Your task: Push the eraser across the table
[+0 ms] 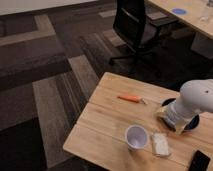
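Observation:
The eraser point(160, 143), a small flat whitish-grey block, lies on the light wood table point(107, 125) near its front edge, just right of a white paper cup point(135, 136). My white arm reaches in from the right. Its gripper point(168, 121) hangs high over the dark bowl point(192, 123), a little behind and to the right of the eraser and not touching it.
A thin orange pen point(131, 98) lies farther back on the table. A black phone point(199, 162) sits at the front right corner. A black office chair point(132, 25) stands behind the table, and a pale desk with a blue disc point(179, 11) is at the top right.

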Controlling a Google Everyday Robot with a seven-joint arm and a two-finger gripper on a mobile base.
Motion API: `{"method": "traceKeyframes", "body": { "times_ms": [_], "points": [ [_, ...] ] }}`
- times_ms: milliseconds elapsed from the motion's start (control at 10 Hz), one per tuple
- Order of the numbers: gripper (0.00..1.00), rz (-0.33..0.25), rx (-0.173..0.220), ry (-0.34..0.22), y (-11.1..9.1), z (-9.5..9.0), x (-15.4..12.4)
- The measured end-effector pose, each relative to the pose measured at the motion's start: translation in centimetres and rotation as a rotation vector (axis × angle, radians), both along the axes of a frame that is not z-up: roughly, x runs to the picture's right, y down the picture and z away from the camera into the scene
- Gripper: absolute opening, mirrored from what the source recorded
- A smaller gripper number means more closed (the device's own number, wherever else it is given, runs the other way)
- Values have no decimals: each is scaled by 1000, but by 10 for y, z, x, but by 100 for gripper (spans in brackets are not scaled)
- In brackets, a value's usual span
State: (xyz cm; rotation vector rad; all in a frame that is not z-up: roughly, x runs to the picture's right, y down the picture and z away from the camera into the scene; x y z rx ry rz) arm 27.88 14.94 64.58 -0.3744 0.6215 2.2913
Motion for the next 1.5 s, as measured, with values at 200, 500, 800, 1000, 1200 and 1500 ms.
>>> {"method": "traceKeyframes", "body": {
  "times_ms": [200,500,800,1000,1200,1500],
  "points": [
    [65,-1,0,0,0,0,0],
    [65,32,-18,20,28,13,39],
    [65,85,21,-21,53,24,60],
    [65,130,92,-82,76,22,67],
    [65,117,156,-120,90,18,75],
    [65,37,202,-120,107,15,89]
  ]
}}
